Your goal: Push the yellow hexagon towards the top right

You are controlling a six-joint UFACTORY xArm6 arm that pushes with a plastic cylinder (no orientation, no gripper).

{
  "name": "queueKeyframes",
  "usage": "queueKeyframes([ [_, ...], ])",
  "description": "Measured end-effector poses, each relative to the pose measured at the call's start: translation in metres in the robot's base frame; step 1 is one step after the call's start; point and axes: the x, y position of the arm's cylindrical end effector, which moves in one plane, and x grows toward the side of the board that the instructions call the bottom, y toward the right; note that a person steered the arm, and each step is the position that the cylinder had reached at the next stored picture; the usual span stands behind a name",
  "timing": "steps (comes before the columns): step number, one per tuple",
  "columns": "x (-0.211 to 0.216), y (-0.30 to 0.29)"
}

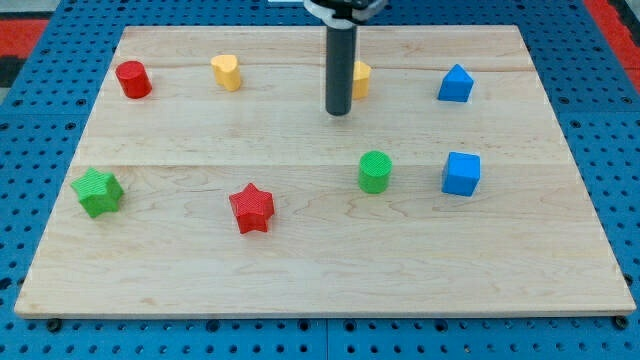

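The yellow hexagon (361, 78) lies near the view's top, a little right of centre, partly hidden behind my rod. My tip (339, 111) rests on the board just to the left of and slightly below the hexagon, close to it; whether it touches, I cannot tell. A yellow heart-shaped block (227, 72) lies further left along the top.
A red cylinder (132, 79) sits at top left. A blue block (455, 83) sits at top right and a blue cube (461, 173) below it. A green cylinder (375, 171), a red star (251, 208) and a green star (97, 192) lie across the lower half of the wooden board (320, 280).
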Motion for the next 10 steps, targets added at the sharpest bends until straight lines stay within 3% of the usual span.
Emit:
queueKeyframes([
  [4, -0.064, 0.111],
  [5, -0.025, 0.063],
  [6, -0.018, 0.013],
  [7, -0.049, 0.022],
  [10, -0.095, 0.125],
])
